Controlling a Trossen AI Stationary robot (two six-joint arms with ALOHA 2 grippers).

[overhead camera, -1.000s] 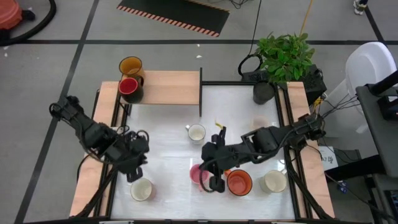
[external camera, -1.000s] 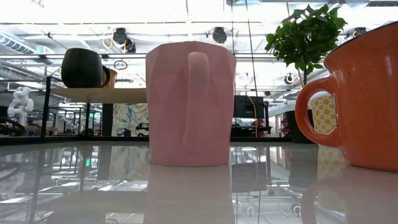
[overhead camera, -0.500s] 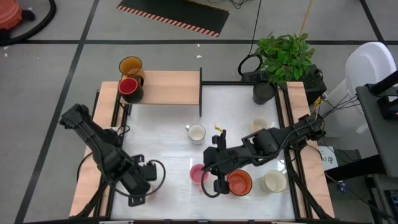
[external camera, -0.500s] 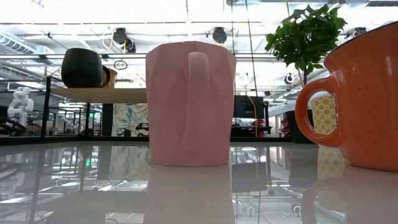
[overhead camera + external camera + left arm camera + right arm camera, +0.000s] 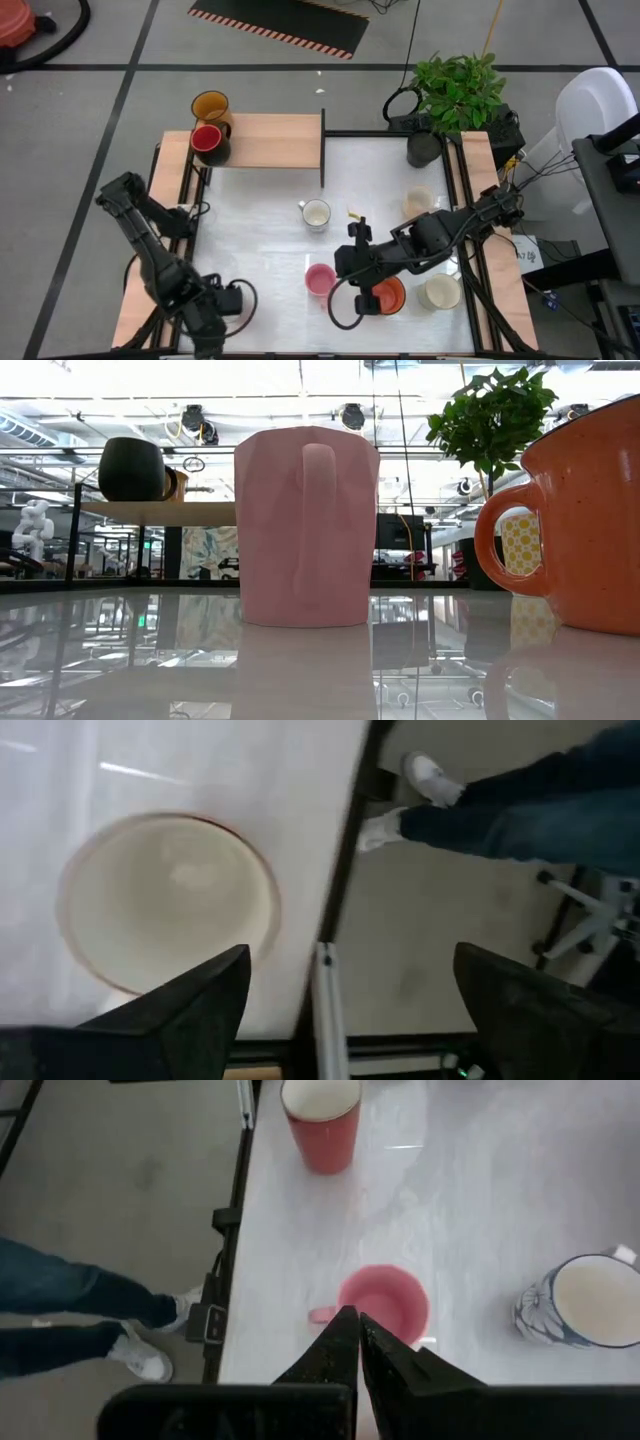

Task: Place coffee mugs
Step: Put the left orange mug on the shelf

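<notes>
High view: pink mug (image 5: 320, 280) stands at the table's (image 5: 260, 230) near middle, orange mug (image 5: 386, 293) just beside it. Right gripper (image 5: 357, 268), pinched shut and empty, hovers between them. Left gripper (image 5: 340, 995) gapes wide over a cream mug (image 5: 165, 900) near the table's edge.

In the high view the left claw (image 5: 215, 318) covers the cream mug below it, and the right arm hides part of the orange mug (image 5: 388, 293). The low view cuts that orange mug (image 5: 585, 520) off at its right edge; the pink mug (image 5: 306, 525) blocks what stands behind it. On the shelf, the amber mug (image 5: 176, 483) shows only as a sliver behind the dark pot (image 5: 131, 468). The person (image 5: 520, 805) beside the tabletop is cropped to legs and shoes.
</notes>
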